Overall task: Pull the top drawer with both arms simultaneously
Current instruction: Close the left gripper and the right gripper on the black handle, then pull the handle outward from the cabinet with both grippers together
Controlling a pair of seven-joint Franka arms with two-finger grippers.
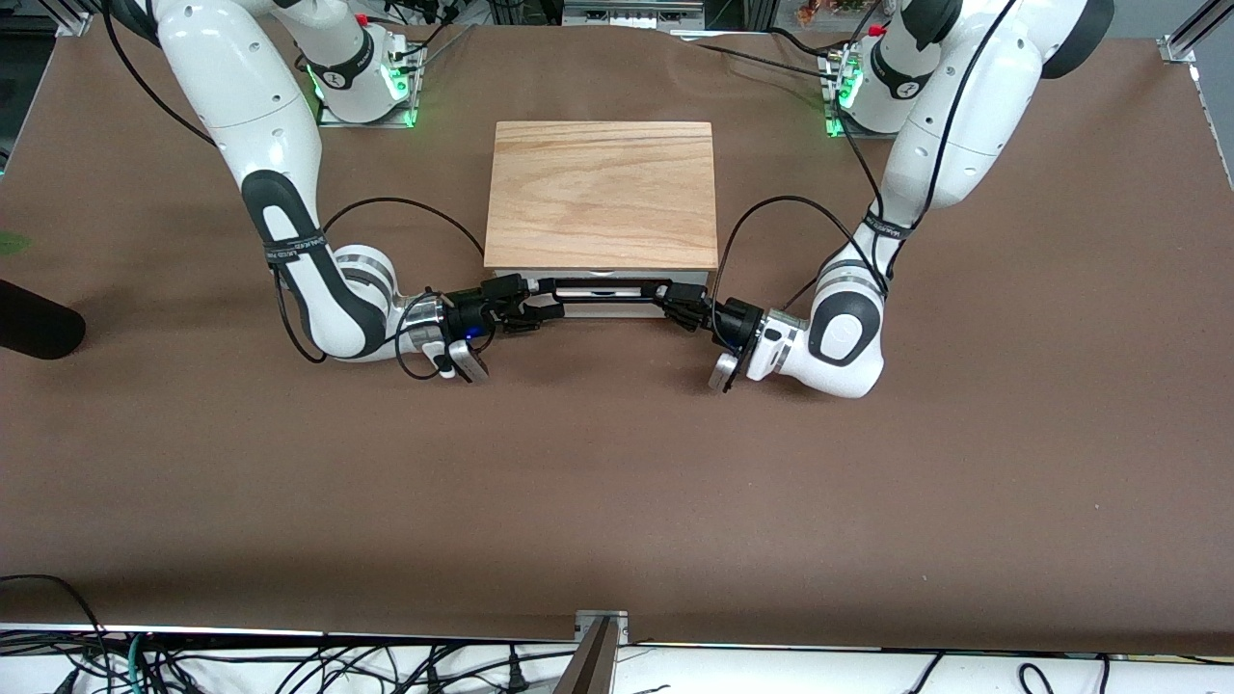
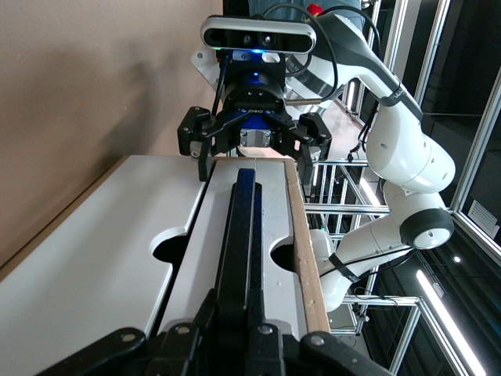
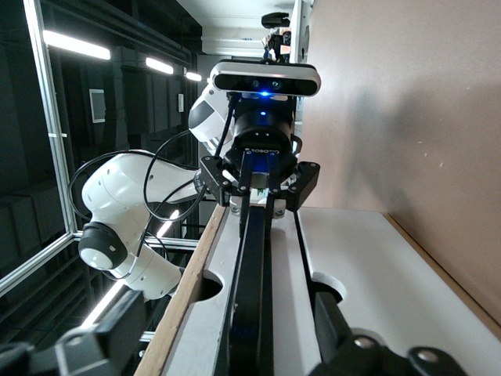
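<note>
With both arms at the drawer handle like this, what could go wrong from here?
1. The left pincer grips one end of the black bar handle and the right pincer is still closing on the other; uneven pulling could skew and jam the top drawer.
2. The wooden-topped box shows no clamp, so it may slide instead of opening.
3. The top drawer looks barely open, so a slip off the bar is possible.

Both arms, left arm point(image 1: 925, 164) and right arm point(image 1: 260, 125): glossy white shells, black joint sections, silver wrist flanges. Black cables loop along each forearm, cinched with black printed straps. Bases lit green, red button on top. Black two-finger grippers, each with a grey wrist camera showing a blue LED.
</note>
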